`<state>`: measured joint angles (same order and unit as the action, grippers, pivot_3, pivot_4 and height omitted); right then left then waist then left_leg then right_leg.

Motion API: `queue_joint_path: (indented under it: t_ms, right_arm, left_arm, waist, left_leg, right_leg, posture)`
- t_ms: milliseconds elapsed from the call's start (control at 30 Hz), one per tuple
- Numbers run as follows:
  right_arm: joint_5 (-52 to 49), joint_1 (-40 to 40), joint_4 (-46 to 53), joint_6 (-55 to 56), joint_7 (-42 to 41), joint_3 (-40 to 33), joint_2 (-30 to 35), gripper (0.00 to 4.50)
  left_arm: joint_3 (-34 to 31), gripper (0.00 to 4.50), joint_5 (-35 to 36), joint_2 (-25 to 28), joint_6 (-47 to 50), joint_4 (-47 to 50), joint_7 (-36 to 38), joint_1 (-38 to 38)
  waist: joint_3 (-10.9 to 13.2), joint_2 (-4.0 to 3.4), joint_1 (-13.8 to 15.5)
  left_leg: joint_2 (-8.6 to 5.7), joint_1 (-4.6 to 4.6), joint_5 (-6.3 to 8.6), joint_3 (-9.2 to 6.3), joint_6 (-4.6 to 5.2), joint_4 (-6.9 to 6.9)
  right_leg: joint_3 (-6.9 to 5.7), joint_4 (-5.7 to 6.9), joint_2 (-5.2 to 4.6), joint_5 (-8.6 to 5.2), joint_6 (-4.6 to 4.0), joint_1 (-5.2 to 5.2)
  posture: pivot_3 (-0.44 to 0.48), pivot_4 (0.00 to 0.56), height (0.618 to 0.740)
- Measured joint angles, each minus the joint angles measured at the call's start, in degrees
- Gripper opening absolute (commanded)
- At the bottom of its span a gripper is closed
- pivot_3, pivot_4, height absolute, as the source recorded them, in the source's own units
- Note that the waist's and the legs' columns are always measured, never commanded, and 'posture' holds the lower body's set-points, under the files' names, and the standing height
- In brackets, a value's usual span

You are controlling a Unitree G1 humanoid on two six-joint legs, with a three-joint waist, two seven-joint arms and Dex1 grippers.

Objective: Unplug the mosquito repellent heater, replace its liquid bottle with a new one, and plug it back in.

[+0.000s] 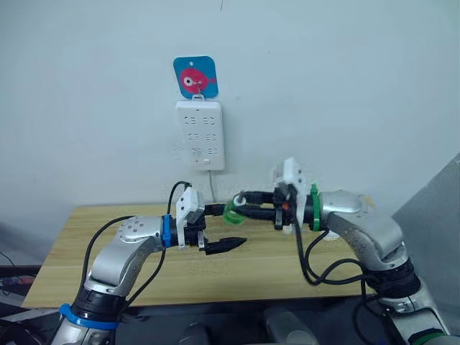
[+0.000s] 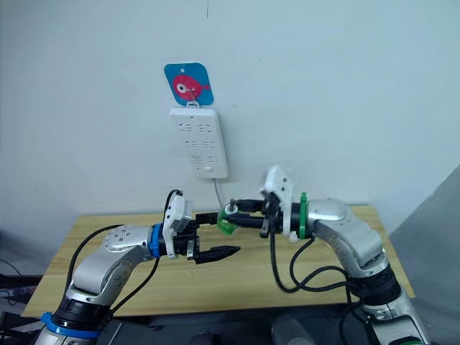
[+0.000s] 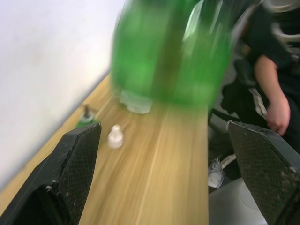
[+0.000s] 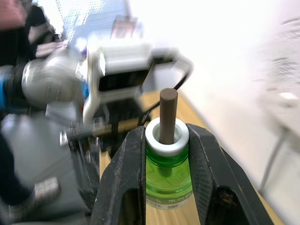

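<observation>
Clear green bottle (image 4: 168, 174), white collar, brown wick, clamped in right gripper (image 4: 165, 154) at frame centre. Label unreadable. Left gripper (image 3: 164, 154) spread wide over wood-grain table (image 3: 159, 187).

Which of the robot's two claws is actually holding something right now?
The right gripper. Its black fingers are clamped on the green bottle with the brown wick, held above the table. The left gripper is spread open with nothing between its fingers.

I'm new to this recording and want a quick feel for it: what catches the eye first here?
The green liquid bottle with its brown wick, clamped in the right gripper above the wooden table. The left gripper hangs open just beside it. Behind them, a white power strip hangs on the wall under a blue fish hook.
</observation>
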<state>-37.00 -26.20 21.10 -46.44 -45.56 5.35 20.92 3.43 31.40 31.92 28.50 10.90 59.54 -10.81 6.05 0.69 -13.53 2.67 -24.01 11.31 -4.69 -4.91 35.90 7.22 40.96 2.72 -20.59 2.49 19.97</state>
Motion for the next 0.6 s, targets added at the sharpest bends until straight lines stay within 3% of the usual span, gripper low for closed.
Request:
queue_joint_path:
  t_ms: [133, 333, 600]
  right_arm:
    - [-10.5, 1.41, 0.01, -7.83, 7.48, -8.71, -3.66, 0.86]
    - [-26.07, 4.03, 0.08, -14.21, 21.45, -16.51, -10.71, 0.86]
    - [-42.48, 5.6, 0.15, -13.19, 36.78, -17.95, -13.66, 0.86]
  left_arm:
    - [-4.56, 4.5, 9.52, -2.37, 10.93, 2.81, -5.74, -0.31]
    - [-11.28, 4.5, 30.16, -5.34, 26.69, 5.59, -15.52, -3.73]
    - [-15.15, 4.5, 44.78, -10.34, 31.02, 5.24, -29.53, -8.03]
  waist:
    - [-0.05, 0.08, -0.09]
    - [-0.08, 0.07, -0.46]
    - [-0.1, 0.06, -0.59]
  left_leg:
    - [0.0, -0.03, 0.0, -0.02, 0.0, 0.0]
    - [0.0, -0.04, 0.0, -0.05, 0.0, 0.06]
    - [-0.01, -0.03, 0.0, -0.02, 0.0, 0.08]
  right_leg:
    - [-0.01, 0.01, 0.0, 0.0, 0.0, 0.02]
    - [-0.03, 0.08, 0.01, 0.0, 0.0, 0.01]
    - [0.0, 0.08, 0.01, 0.01, 0.01, 0.01]
  posture:
    - [-0.218, 0.023, 0.733]
    - [-0.215, 0.023, 0.733]
    - [-0.216, 0.024, 0.733]
